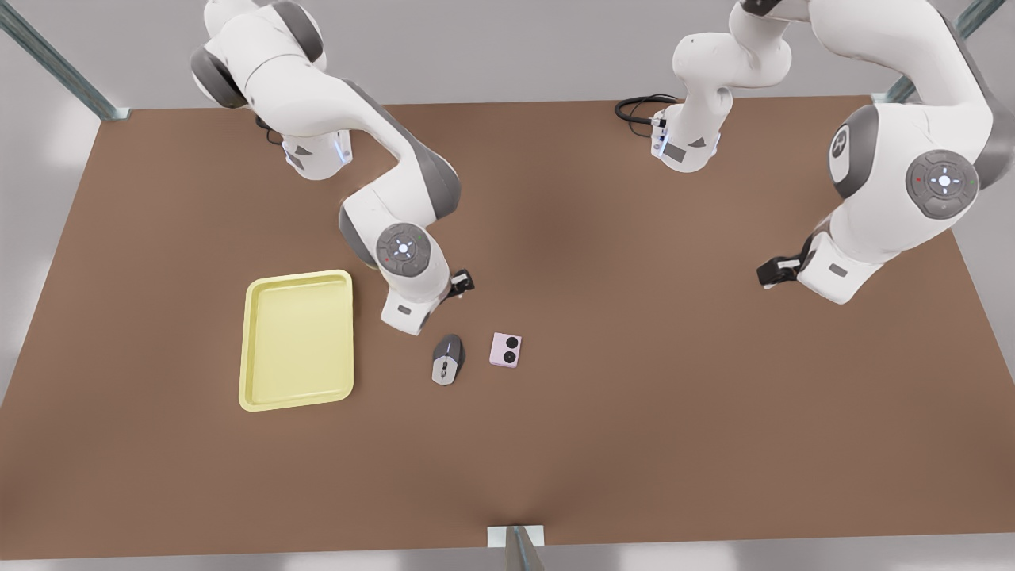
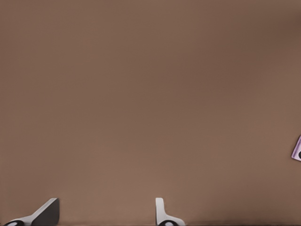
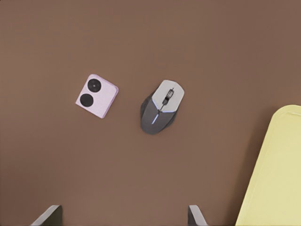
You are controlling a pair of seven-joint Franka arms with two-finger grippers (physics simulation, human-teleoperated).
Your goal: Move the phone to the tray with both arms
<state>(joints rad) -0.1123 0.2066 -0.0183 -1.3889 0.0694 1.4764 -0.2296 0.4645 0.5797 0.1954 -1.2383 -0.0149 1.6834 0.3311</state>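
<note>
The pink phone (image 1: pixel 505 350) lies flat on the brown table, its two black circles facing up. The pale yellow tray (image 1: pixel 297 341) rests toward the front view's left and holds nothing. My right gripper (image 3: pixel 123 216) hangs open above the table on the arm at the front view's left, between tray and phone; its view takes in the phone (image 3: pixel 96 96) and a corner of the tray (image 3: pixel 275 174). On the far arm at the front view's right, my left gripper (image 2: pixel 106 214) is open over bare table, with an edge of the phone (image 2: pixel 297 149) just showing.
A grey-and-black computer mouse (image 1: pixel 447 359) sits between the phone and the tray, close to the phone; the right wrist view has the mouse (image 3: pixel 162 107) too. A black cable (image 1: pixel 638 107) lies by the arm base at the back.
</note>
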